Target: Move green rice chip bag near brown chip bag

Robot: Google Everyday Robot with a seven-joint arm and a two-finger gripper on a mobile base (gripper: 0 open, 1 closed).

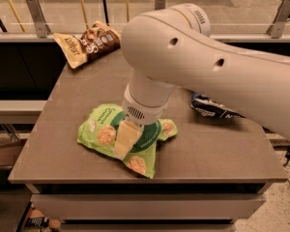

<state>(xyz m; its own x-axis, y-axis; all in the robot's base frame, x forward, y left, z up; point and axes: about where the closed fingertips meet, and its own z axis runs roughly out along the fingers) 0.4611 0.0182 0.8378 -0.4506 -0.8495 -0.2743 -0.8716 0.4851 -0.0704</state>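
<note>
The green rice chip bag [102, 135] lies flat on the front middle of the brown table [63, 105]. My gripper [125, 140] points down at the middle of the green bag, on or just above its dark green logo, and hides part of it. The brown chip bag [87, 42] with its tan-yellow end lies at the table's far left corner, well apart from the green bag. My large white arm [208, 66] reaches in from the right and fills the upper right of the view.
A dark blue bag [215, 110] lies on the right side of the table, partly hidden under my arm. A rail with metal posts [35, 14] runs behind the table. The table's front edge is just below the green bag.
</note>
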